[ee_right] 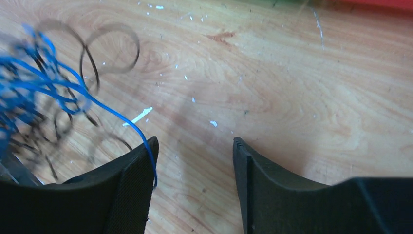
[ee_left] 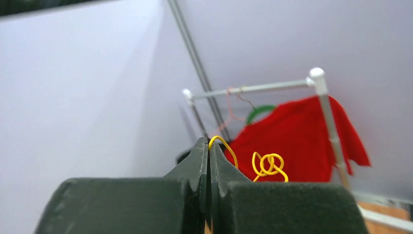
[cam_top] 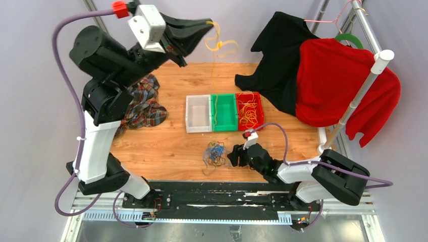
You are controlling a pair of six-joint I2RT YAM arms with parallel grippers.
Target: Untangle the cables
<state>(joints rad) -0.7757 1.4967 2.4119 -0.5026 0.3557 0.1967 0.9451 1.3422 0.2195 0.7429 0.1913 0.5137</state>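
My left gripper point(cam_top: 209, 22) is raised high over the table's far side, shut on a thin yellow cable point(cam_top: 220, 45) that curls and hangs down from it. In the left wrist view the jaws point(ee_left: 209, 142) are pressed together, with the yellow cable point(ee_left: 269, 165) looping out from the tips. A tangle of blue and black cables point(cam_top: 215, 154) hangs from the yellow cable over the wood near the front edge. My right gripper point(cam_top: 233, 156) sits low just right of it, open. In the right wrist view, my right gripper point(ee_right: 195, 146) has bare wood between its jaws. A blue cable point(ee_right: 53, 87) ends against the left finger point(ee_right: 139, 170).
A white bin point(cam_top: 198, 113), a green bin point(cam_top: 224, 112) and a red bin point(cam_top: 257, 101) holding yellow loops stand in a row mid-table. A plaid cloth point(cam_top: 144, 103) lies at the left. A black garment point(cam_top: 282, 60) and a red garment point(cam_top: 338, 83) hang on a white rack point(cam_top: 363, 85) at the right.
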